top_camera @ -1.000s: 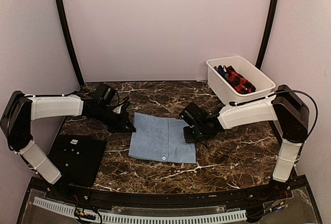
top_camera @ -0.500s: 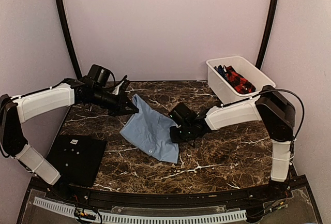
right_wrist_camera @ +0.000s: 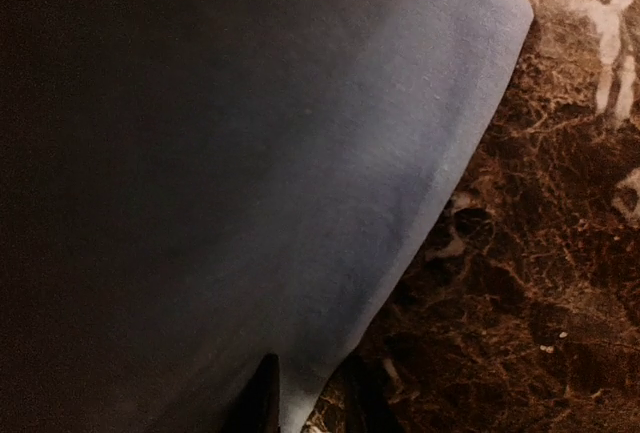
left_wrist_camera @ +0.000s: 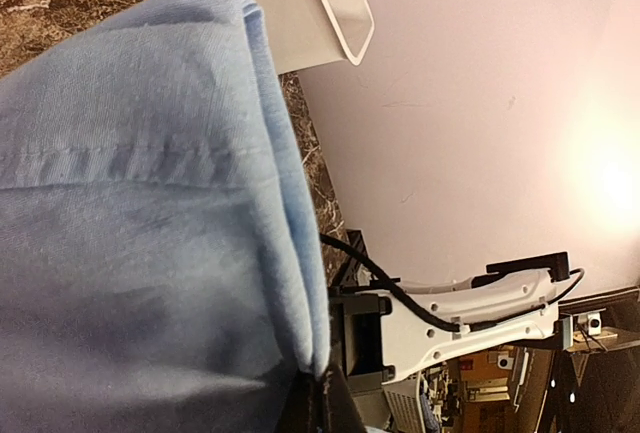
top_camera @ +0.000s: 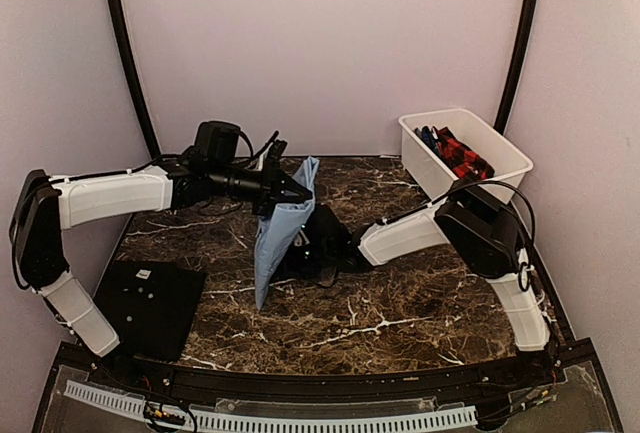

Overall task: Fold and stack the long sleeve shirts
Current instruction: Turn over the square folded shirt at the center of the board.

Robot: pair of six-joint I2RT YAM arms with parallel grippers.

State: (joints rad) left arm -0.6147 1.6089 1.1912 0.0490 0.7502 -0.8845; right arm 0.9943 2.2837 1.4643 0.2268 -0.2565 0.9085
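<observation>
While the left gripper pinches the top of the light-blue shirt, we see the shirt hang down over the middle of the table. Its jaws are pressed together on the cloth. The shirt is folded and hangs long and thin. Its top edge points up past the gripper. Its bottom corner comes down close to the table, and we cannot tell if it touches.

From the left wrist, we see the folded edge of the shirt run down to the dark fingertips at the bottom of the view.

The right gripper sits low, just behind the hanging shirt. From the right wrist, we see a side edge of the shirt slant down across the view. The tip of that edge goes in between the two dark fingers. The jaws stand a little open around that edge.

We see bare table to the right of the shirt and in front of it, near the arms. The back of the table is bare too, up to the wall.

The black mat lies flat at the near left corner, apart from the shirt. The white bin stands at the far right corner, well apart from the shirt. In it lie a red-black checked shirt and a dark blue shirt. The right arm stretches across the table between the bin and the hanging shirt.
</observation>
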